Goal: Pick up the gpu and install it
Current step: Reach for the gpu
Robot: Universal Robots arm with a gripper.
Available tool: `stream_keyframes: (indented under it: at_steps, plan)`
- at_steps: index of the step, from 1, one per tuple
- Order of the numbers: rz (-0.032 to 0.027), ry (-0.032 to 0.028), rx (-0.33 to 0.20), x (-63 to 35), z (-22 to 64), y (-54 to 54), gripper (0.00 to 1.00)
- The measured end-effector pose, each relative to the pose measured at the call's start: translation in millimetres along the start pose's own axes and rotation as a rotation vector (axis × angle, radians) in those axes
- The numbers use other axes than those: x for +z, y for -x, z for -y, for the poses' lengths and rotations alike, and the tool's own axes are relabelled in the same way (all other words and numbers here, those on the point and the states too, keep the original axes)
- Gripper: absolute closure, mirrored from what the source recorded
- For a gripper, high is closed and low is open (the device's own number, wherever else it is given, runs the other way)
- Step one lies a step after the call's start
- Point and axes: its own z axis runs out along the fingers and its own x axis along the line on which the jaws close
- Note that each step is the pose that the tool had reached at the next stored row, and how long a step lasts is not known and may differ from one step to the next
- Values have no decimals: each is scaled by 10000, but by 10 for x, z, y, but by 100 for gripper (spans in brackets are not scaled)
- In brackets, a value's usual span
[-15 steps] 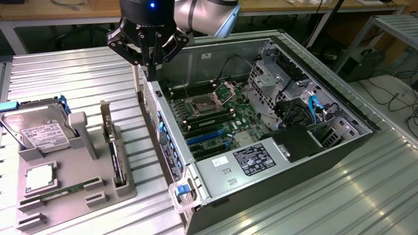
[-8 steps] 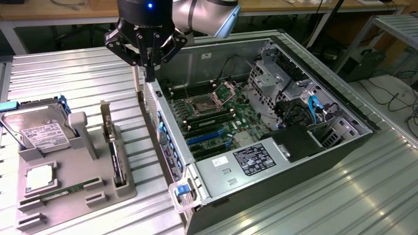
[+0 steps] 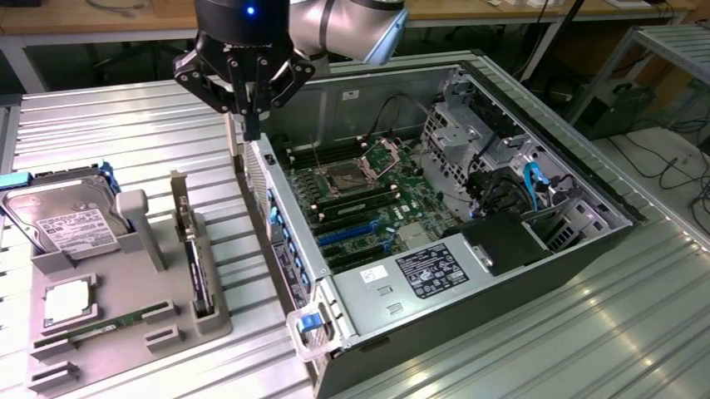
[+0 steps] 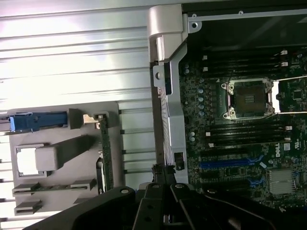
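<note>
The gpu (image 3: 196, 266) is a thin dark green card standing on edge in a slot along the grey tray (image 3: 133, 337), on the exterior view's left. In the wrist view the gpu (image 4: 105, 153) shows as a narrow green strip at the tray's (image 4: 53, 111) side nearest the case. My gripper (image 3: 253, 131) hangs above the far end of the open computer case's rear wall, its fingers shut with nothing between them. It is well apart from the card. The gripper (image 4: 164, 178) shows over that silver wall in the wrist view.
The open case (image 3: 554, 274) lies on a ribbed metal table, with the motherboard (image 3: 372, 195), its blue slots (image 3: 349, 233) and the CPU socket (image 4: 249, 98) exposed. The tray also holds a hard drive (image 3: 66, 223), a processor (image 3: 66, 301) and a RAM stick (image 3: 106, 326).
</note>
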Motion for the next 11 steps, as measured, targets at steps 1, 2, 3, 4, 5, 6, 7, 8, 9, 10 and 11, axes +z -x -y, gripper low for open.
stream_keyframes:
  at_steps: [1,2,3,4,5,6,7,8,9,10,11]
  plan:
    - [-1,0,0,0,2,-4,89]
    - [-3,0,0,0,5,-13,89]
    - [-7,0,0,0,11,-22,89]
    - [-9,-1,0,0,13,-26,89]
    - [-10,-1,0,0,15,-30,89]
    - [-11,-1,0,0,17,-34,89]
    - [-12,-1,0,0,18,-38,89]
    - [-13,-1,1,0,20,-41,89]
    - [-14,-1,0,0,21,-45,89]
    - [-15,-1,1,0,23,-49,89]
    - [-15,-1,1,0,24,-54,89]
